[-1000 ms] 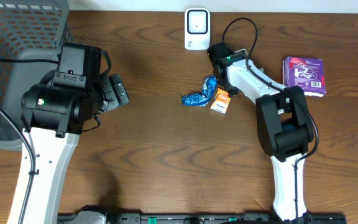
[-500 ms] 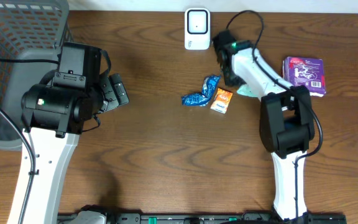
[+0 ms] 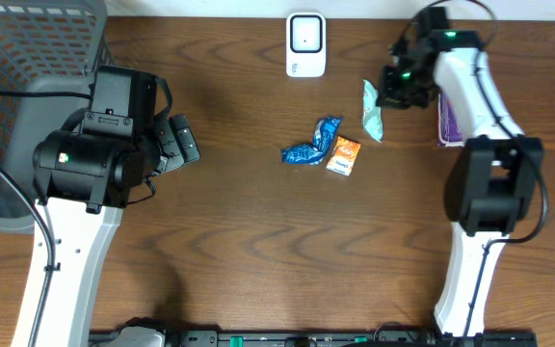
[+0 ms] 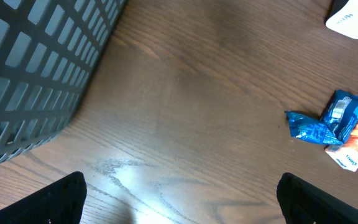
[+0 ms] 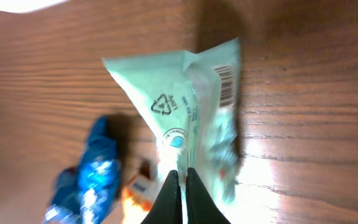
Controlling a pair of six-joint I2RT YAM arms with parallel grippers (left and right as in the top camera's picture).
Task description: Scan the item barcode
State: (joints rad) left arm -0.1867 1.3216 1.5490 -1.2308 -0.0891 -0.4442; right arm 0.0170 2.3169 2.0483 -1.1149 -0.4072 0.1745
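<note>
My right gripper (image 3: 390, 89) is shut on the edge of a pale green packet (image 3: 372, 109), which hangs tilted above the table to the right of the white scanner (image 3: 305, 43). In the right wrist view the closed fingertips (image 5: 180, 186) pinch the packet (image 5: 191, 106); its barcode (image 5: 227, 84) faces the camera. At the left, my left gripper (image 3: 176, 143) stands wide open over bare wood, with nothing between its fingers (image 4: 55, 200).
A blue wrapper (image 3: 311, 145) and a small orange packet (image 3: 343, 155) lie mid-table, below the held packet. A purple pack (image 3: 447, 123) is mostly hidden behind the right arm. A grey mesh basket (image 3: 27, 58) stands at the far left, close to the left arm.
The right gripper has closed on the green packet and swung it up and away from the orange packet, toward the back right. The left arm has not moved.
</note>
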